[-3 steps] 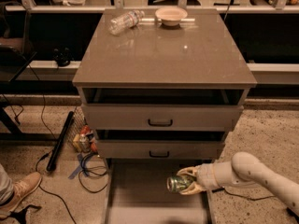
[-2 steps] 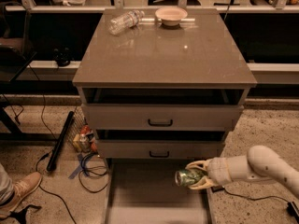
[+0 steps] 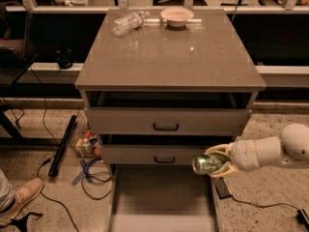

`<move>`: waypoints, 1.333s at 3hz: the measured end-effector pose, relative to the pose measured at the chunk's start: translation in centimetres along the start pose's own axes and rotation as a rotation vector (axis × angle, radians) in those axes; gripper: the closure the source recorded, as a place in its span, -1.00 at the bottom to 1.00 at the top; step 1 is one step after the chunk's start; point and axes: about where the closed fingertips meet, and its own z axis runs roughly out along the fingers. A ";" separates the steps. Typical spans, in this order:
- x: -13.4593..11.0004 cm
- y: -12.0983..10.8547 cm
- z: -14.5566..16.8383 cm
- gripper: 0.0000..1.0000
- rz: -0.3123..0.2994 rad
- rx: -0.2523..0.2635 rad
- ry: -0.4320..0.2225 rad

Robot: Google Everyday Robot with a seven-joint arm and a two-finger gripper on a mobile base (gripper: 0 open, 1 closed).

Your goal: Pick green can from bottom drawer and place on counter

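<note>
The green can (image 3: 206, 164) is a shiny mottled green can held on its side, its silver end facing left. My gripper (image 3: 216, 162) is shut on it, the pale fingers (image 3: 219, 151) wrapped over and under it. The can hangs above the right wall of the bottom drawer (image 3: 161, 197), which is pulled out with a bare flat floor. The arm comes in from the right edge. The counter (image 3: 169, 57) is the glossy grey-brown top of the cabinet, well above the can.
A clear plastic bottle (image 3: 129, 22) lies at the counter's back left and a pale bowl (image 3: 177, 16) at the back middle. Two drawers with black handles (image 3: 165, 126) sit under the counter. Cables, a black bar (image 3: 62, 146) and small items lie on the floor at left.
My gripper has lifted the green can up and to the right, from inside the bottom drawer to above its right wall. The arm has drawn back to the right.
</note>
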 end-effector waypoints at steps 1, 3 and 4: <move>-3.9 -2.0 -3.7 1.00 -0.060 0.026 0.018; -5.2 -3.8 -7.8 1.00 -0.054 0.058 -0.011; -7.4 -6.5 -13.4 1.00 -0.044 0.097 -0.036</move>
